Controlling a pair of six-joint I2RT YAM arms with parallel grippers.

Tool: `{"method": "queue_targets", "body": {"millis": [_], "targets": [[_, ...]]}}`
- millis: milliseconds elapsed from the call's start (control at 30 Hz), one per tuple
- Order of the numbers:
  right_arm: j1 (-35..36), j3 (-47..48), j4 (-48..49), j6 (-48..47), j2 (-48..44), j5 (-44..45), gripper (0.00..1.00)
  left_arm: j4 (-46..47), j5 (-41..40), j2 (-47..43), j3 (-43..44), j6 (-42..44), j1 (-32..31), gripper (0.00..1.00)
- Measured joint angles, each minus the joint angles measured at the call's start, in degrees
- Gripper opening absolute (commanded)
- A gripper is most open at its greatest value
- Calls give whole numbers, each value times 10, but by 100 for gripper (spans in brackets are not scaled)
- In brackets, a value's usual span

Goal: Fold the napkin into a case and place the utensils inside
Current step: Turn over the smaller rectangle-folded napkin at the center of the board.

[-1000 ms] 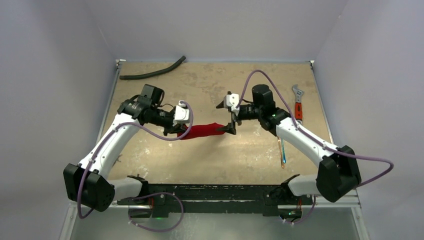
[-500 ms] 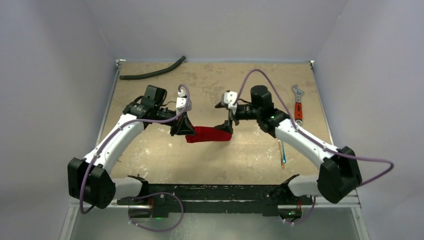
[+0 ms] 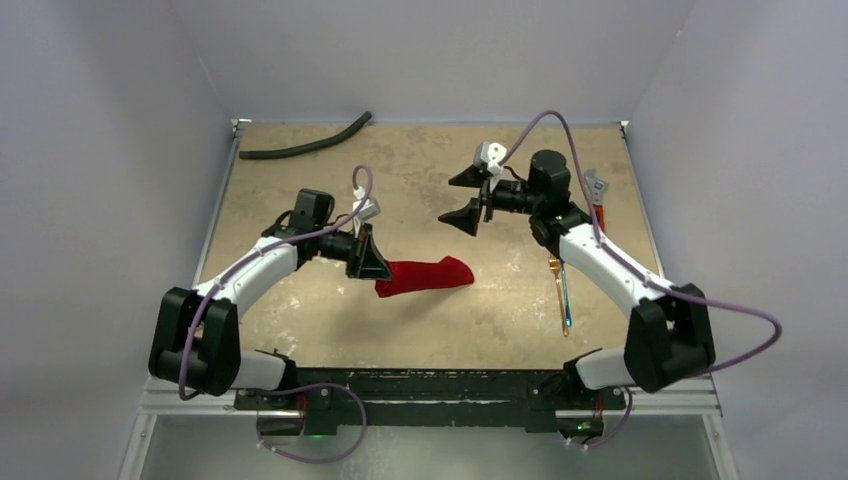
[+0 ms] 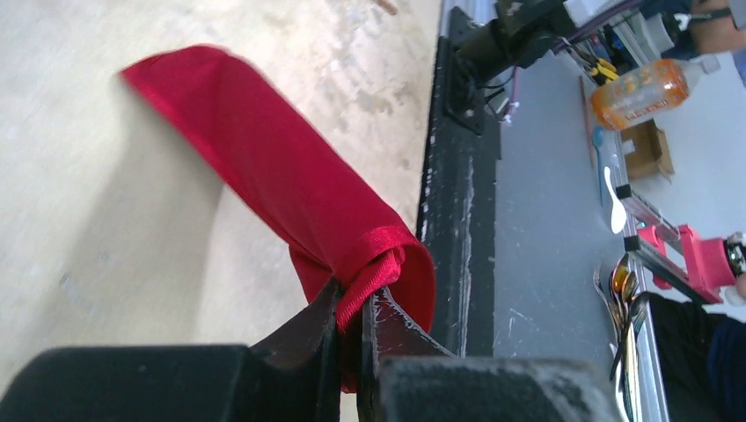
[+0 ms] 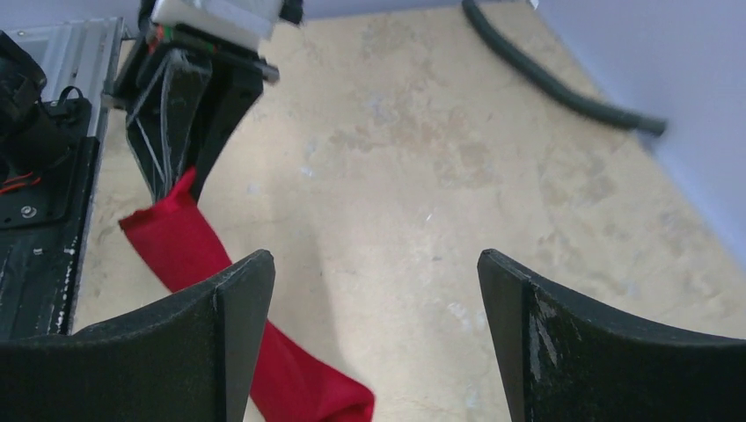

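Left fingers (image 4: 303, 343) grip case (image 3: 428, 274); pointing right.

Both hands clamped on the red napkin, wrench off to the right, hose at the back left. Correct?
Not quite. Only the left hand is clamped on the red napkin. The right hand is open and clear of it, as the top view shows. The wrench is off to the right and the hose is at the back left, as you said.
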Motion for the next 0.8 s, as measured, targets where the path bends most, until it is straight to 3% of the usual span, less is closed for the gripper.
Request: {"method": "queue_targets", "body": {"millis": [133, 300, 433, 800], "targets": [[0, 0, 20, 32, 69, -1, 86, -93, 2, 21, 3, 89, 51, 0], [5, 14, 45, 61, 137, -51, 86, -101, 4, 22, 5, 104, 41, 0], [36, 95, 2, 32, 214, -91, 87, -112, 5, 22, 5, 113, 54, 0], [65, 94, -8, 7, 237, -119, 87, 76, -38, 53, -101, -73, 134, 0]]}}
